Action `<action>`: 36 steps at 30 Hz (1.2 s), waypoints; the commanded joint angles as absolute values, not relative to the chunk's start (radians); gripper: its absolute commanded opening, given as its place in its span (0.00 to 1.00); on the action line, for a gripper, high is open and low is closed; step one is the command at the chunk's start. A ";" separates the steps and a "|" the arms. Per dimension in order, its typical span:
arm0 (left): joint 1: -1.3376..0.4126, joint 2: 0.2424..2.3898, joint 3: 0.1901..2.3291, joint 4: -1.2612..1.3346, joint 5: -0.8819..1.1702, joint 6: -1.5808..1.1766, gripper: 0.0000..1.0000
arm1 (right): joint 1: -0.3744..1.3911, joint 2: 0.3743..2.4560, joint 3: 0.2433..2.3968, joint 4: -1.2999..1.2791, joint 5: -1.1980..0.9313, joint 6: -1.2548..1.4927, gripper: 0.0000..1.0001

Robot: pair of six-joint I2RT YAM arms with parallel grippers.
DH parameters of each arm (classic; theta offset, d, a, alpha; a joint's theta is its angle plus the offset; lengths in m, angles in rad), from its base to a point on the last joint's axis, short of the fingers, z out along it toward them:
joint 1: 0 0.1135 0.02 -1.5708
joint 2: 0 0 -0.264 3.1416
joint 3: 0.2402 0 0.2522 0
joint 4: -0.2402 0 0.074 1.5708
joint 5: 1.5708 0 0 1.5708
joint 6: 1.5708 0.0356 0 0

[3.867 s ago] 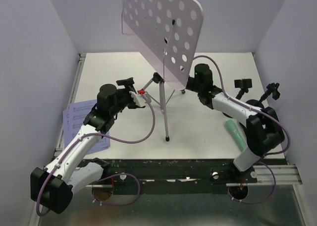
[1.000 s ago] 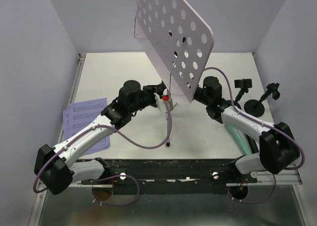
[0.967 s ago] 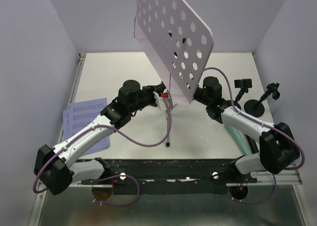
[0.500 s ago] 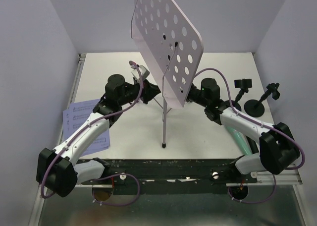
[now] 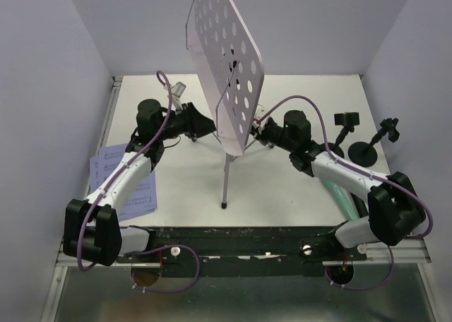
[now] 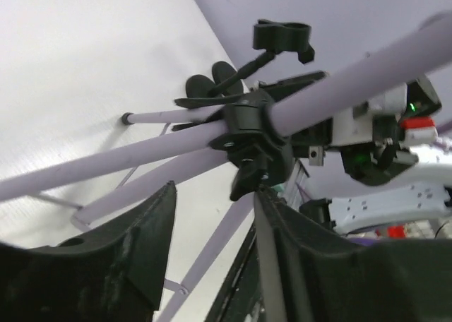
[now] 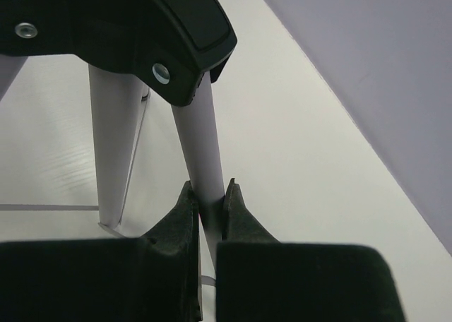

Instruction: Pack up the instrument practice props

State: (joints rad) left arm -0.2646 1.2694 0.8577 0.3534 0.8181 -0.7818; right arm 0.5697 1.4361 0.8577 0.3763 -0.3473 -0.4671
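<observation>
Snugly inside right claw [image 7: 210, 206] — music rack leg [image 7: 201, 145].

Lilac rack [image 5: 212, 62]: smooth matt painted metal; its hub [image 6: 251, 134] glossy black plastic; table [image 5: 176, 175] matt white.

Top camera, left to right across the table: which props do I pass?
Sheet-music pages → music stand → mint-green microphone → round-based mic holder.
</observation>
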 commanded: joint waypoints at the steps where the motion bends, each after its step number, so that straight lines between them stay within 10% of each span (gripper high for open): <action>1: -0.167 1.286 0.977 0.019 0.701 -0.772 0.62 | 0.548 1.441 0.802 0.161 -0.339 -0.238 0.00; 21: -0.170 1.224 1.049 -0.077 0.920 -0.336 0.98 | 0.548 1.408 0.756 0.146 -0.414 -0.324 0.00; 36: -0.249 1.319 1.046 0.138 0.907 -0.483 0.95 | 0.548 1.468 0.813 0.126 -0.393 -0.314 0.00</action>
